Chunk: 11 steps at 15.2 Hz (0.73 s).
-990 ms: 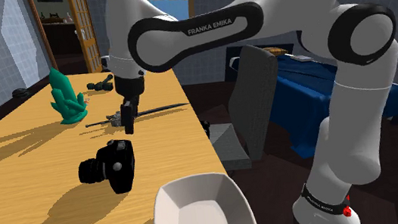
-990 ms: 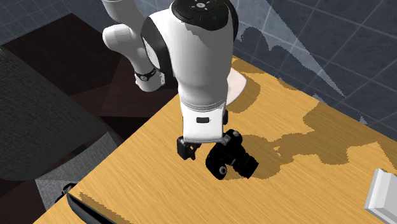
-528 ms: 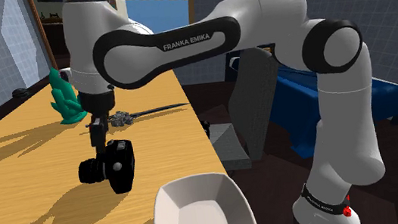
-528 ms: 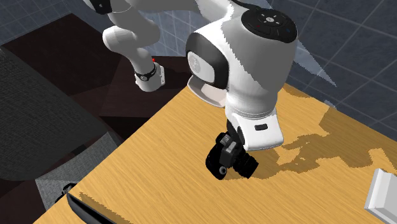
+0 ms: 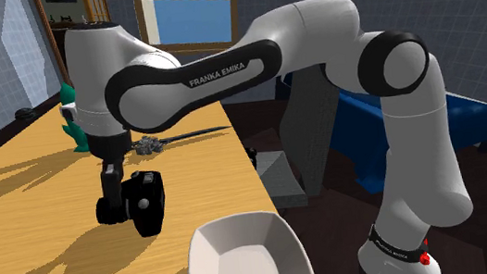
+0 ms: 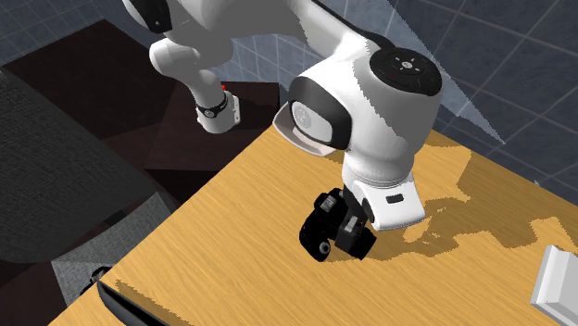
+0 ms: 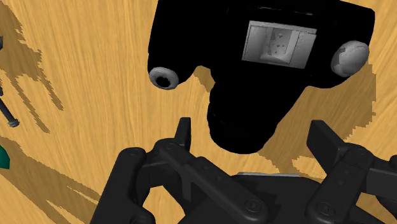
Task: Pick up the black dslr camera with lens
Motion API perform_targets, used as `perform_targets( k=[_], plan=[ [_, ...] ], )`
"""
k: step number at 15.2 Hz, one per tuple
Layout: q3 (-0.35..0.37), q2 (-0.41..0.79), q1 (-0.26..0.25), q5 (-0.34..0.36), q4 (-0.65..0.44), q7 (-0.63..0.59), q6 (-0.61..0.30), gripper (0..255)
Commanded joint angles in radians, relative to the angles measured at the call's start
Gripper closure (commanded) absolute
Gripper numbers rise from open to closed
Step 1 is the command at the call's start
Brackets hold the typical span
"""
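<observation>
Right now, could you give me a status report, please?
Gripper open, straddling the lens. Black camera on table, not clasped. White bowl nearby, not in the way.

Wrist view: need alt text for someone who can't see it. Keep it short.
A black DSLR camera lies on a wooden table just ahead of the open black gripper. Its lens points back between the two fingers, which stand apart on either side without touching it. A pale grey panel shows on the camera body.

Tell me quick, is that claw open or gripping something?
Gripper: open, fingers apart on either side of the lens of the black camera, holding nothing.
</observation>
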State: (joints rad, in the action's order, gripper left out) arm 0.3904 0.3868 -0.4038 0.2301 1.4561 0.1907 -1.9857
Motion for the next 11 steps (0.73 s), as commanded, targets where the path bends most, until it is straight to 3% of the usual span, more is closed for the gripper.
perform_targets(
  k=[1, 3, 4, 11],
  plan=[
    [-0.001, 0.000, 0.001, 0.002, 0.022, -0.004, -0.022, 0],
    [-0.001, 0.000, 0.001, 0.002, 0.022, -0.004, -0.022, 0],
    [-0.001, -0.001, 0.002, 0.001, 0.022, -0.003, -0.022, 255],
    [0.000, -0.003, 0.002, 0.001, 0.025, -0.003, -0.023, 255]
  ],
)
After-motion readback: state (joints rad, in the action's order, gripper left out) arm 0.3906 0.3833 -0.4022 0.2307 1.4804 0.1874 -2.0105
